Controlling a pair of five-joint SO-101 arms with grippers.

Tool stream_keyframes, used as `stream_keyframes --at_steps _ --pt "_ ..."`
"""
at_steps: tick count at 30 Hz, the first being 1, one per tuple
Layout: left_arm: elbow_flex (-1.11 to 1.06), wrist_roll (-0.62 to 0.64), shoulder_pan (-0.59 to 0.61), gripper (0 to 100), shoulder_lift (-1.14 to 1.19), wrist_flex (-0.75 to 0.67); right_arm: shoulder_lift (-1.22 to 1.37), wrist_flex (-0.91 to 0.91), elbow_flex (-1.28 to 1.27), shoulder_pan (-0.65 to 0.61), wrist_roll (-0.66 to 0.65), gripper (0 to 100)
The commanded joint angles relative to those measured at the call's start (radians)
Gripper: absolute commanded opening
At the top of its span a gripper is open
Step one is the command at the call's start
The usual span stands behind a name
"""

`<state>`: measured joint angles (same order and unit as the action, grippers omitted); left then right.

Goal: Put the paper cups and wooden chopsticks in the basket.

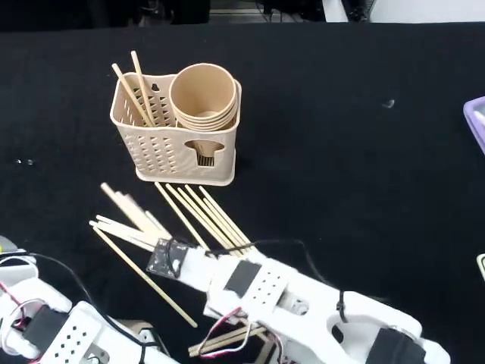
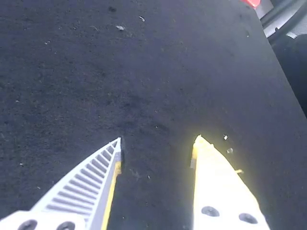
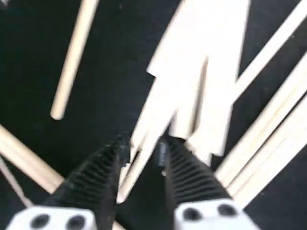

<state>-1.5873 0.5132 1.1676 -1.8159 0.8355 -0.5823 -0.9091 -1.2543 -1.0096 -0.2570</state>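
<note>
A beige perforated basket [image 1: 163, 148] stands at the back left of the black table. It holds a stack of paper cups [image 1: 203, 95] and two upright wooden chopsticks [image 1: 138, 89]. Several loose chopsticks [image 1: 198, 216] lie fanned out in front of it. My right gripper [image 1: 158, 254] is low over that pile, and its black fingers [image 3: 103, 172] are closing on one flat chopstick [image 3: 144, 160] between them [image 3: 142, 146]. My left gripper [image 2: 158, 143] is open above bare black cloth, with nothing between its fingers.
One long chopstick [image 1: 144, 277] lies slanted between the two arms, and a few more [image 1: 223, 341] poke out under the right arm. A purple container edge [image 1: 476, 121] shows at the far right. Cables run along the left arm [image 1: 61, 326].
</note>
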Motion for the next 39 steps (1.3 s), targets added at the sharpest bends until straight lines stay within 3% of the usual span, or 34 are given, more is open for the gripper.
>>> stream_keyframes --at_steps 1,9,16,20,24,29,39 --pt "0.042 0.008 -0.024 24 -0.006 -0.014 -0.012 -0.005 0.012 0.095 -0.087 2.1" --pt "0.042 0.008 -0.024 24 -0.006 -0.014 -0.012 -0.006 0.127 0.287 -0.201 1.5" --pt "0.042 0.008 -0.024 24 -0.005 -0.014 -0.012 -0.009 0.137 0.292 -0.212 3.8" --pt "0.030 0.006 -0.048 24 -0.005 -0.012 -0.012 -0.095 0.163 0.290 -0.212 13.6" --pt "0.022 0.003 -0.085 24 -0.005 -0.012 -0.013 -0.222 0.226 0.299 -0.215 15.5" --pt "0.021 -0.049 -0.110 24 -0.005 -0.012 -0.024 -0.448 0.312 0.253 -0.353 15.5" --pt "0.021 -0.049 -0.110 24 -0.005 -0.014 -0.251 -0.296 0.021 0.009 -0.397 15.5"
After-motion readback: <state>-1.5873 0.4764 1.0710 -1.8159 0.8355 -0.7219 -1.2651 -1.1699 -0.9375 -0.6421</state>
